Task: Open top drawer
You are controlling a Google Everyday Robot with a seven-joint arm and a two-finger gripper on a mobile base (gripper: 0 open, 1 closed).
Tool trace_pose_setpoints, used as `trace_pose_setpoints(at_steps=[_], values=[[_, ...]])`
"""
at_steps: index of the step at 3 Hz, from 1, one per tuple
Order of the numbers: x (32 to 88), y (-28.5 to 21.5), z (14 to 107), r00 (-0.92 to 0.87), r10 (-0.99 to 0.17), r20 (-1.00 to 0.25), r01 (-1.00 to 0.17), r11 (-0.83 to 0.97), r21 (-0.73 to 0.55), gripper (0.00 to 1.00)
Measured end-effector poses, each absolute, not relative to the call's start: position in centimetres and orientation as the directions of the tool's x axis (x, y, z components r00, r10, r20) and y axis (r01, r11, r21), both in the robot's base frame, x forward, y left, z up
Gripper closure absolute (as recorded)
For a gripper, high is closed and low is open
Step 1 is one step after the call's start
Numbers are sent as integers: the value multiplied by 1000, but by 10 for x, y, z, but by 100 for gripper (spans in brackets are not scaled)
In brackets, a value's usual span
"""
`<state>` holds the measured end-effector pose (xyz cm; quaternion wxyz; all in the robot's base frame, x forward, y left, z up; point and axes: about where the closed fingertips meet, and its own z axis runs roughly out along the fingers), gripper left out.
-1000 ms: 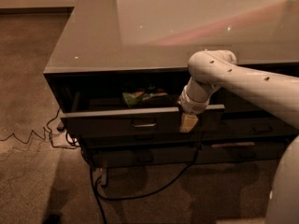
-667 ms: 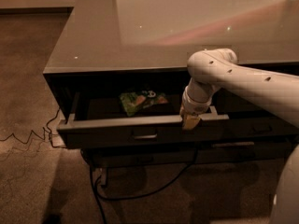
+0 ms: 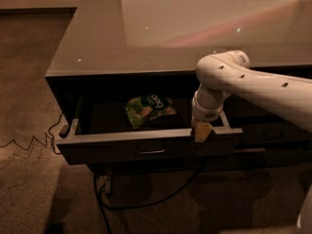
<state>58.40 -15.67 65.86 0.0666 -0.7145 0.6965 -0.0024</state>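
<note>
End effector [image 3: 202,131] on top drawer [image 3: 107,149] front — flat, dark grey

The top drawer [image 3: 107,149] protrudes below the desk [image 3: 92,48]. A snack bag [image 3: 148,110] lies inside. The gripper [image 3: 202,132] sits on the drawer's front rim, right of the bag.

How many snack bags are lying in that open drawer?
1. A green snack bag lies near the middle of the open top drawer, left of the gripper at the drawer's front edge. The arm could hide others on the right.
</note>
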Motion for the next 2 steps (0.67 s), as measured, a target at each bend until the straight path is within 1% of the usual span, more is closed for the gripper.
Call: trace_pose_setpoints(at_steps=[1, 2], values=[[591, -135, 671, 71, -991, -117, -989, -55, -135, 62], [593, -127, 676, 93, -988, -127, -986, -73, -151, 39]])
